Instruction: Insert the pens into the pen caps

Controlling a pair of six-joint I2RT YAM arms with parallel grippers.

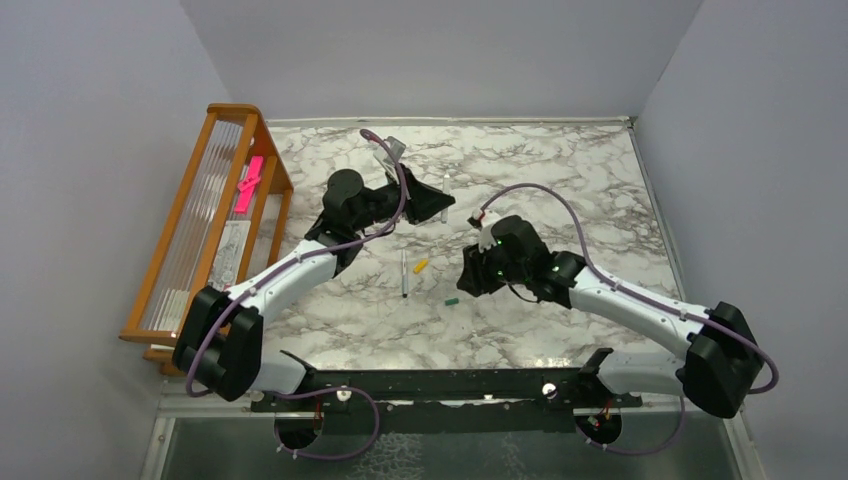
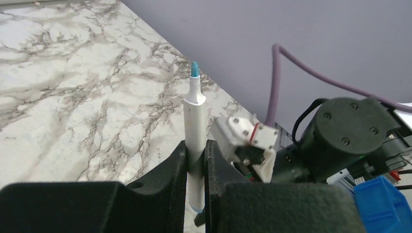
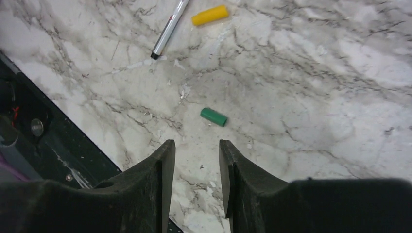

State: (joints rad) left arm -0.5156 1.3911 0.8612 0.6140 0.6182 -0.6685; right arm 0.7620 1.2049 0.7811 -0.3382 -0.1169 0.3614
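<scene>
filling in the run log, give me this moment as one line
left fingers: shut on teal-tipped pen, uncapped | right fingers: open, near green cap | table: dark-tipped pen, yellow cap loose

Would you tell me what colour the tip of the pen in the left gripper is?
The pen has a teal-blue tip, clearest in the left wrist view.

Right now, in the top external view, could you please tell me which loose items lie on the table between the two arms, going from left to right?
pen → yellow-orange cap → green cap
</scene>
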